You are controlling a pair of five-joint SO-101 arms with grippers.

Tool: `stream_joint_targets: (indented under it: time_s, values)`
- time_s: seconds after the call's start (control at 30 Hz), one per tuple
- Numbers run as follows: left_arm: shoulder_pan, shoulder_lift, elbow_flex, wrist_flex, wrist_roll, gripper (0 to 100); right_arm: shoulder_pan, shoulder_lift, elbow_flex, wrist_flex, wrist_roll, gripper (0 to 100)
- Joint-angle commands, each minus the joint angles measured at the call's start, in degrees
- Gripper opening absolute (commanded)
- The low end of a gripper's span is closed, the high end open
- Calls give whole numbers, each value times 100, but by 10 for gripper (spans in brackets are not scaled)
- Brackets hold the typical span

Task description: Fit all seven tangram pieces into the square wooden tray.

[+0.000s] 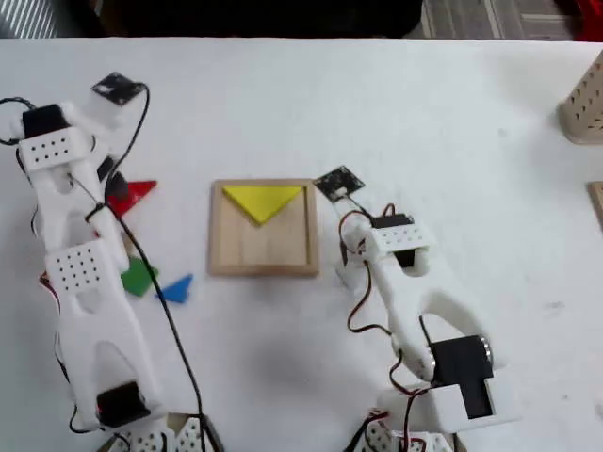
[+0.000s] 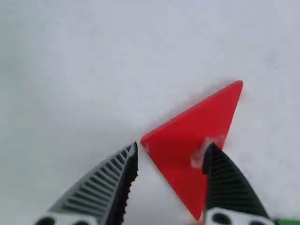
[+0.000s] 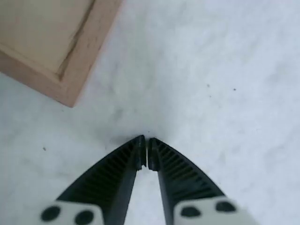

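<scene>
With our left gripper (image 2: 172, 149) wide astride a corner of the red triangle (image 2: 187, 129), which lies flat on the table (image 1: 377, 113) near the wooden tray (image 1: 264, 268), we risk its slanted edges slipping from the closing jaws.

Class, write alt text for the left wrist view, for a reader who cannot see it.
The open left gripper hangs over a red triangle lying flat on the white table. One fingertip overlaps the triangle's edge; the other is off it, over bare table.
</scene>
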Motion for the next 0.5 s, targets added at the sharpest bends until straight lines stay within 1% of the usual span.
stream_joint_targets:
  time_s: [0.0, 0.27, 0.47]
  values:
    - [163, 330, -35, -281, -105, 234, -127, -154, 0, -75, 62, 18]
    - [233, 760, -26, -255, -290, 234, -127, -154, 0, -75, 62, 19]
    - [207, 1218, -26, -211, -712, 234, -127, -154, 0, -75, 62, 19]
